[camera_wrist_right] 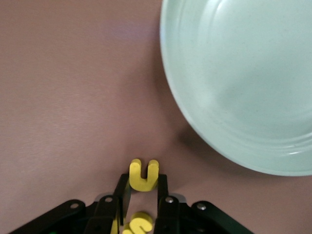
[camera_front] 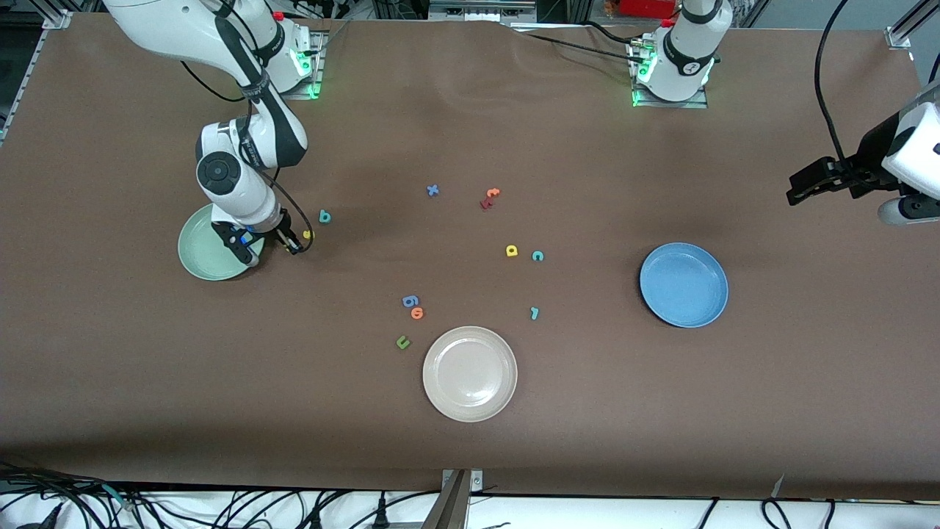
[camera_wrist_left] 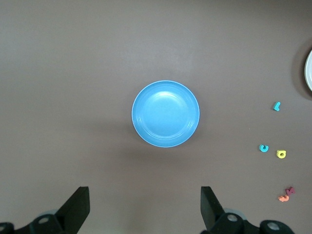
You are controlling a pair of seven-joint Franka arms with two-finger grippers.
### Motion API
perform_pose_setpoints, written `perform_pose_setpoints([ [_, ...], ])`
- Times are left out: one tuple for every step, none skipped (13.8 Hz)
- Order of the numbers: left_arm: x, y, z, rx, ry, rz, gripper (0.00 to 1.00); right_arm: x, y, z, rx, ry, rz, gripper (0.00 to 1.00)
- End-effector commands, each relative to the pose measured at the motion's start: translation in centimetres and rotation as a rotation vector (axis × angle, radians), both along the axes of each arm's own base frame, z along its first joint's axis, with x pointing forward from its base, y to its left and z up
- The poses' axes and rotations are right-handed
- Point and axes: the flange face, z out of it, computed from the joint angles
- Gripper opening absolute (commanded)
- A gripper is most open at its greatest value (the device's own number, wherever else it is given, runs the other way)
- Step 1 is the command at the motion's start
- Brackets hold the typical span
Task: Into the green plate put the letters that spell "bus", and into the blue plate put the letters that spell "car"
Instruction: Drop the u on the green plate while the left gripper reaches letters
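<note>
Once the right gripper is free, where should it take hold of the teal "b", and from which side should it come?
Probably from straight above, fingers closing across the stem of the teal "b". It lies flat on the table near the green plate, too thin to pinch from the side. The right gripper is shut on the yellow "u" the same way.

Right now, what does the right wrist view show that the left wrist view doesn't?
Only the right wrist view shows the right end effector shut on the yellow u, a yellow s beneath it, beside the green plate. Only the left wrist view shows the open left end effector above the blue plate. Both show the brown table.
</note>
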Motion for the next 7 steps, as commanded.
perform_pose_setpoints([
  [1.7, -0.8, -2.8, 0.026, 0.038, 0.0, 1.0, 1.1, 0.9, 4.0, -0.009, 0.02, 0.015, 0.0],
  [2.4, -0.7, -4.6, 0.019, 0.067, 0.004, 1.0, 1.6, 0.9, 5.5, -0.015, 0.034, 0.021, 0.0],
  [3.1, -0.9, -6.2, -0.009, 0.094, 0.008, 1.0, 2.1, 0.7, 6.9, -0.021, 0.054, 0.041, 0.0],
  [3.5, -1.8, -7.5, -0.006, 0.113, -0.002, 1.0, 2.5, 0.0, 8.0, -0.031, 0.085, 0.066, 0.0],
  [3.9, -3.2, -9.1, -0.005, 0.138, -0.021, 1.0, 3.4, -1.6, 9.0, -0.039, 0.111, 0.087, 0.0],
  [4.2, -5.2, -10.0, -0.009, 0.143, -0.051, 1.0, 3.8, -3.1, 9.4, -0.045, 0.139, 0.114, 0.0],
  [4.6, -6.9, -11.2, -0.017, 0.138, -0.072, 1.0, 4.1, -4.7, 9.6, -0.045, 0.149, 0.146, 0.0],
])
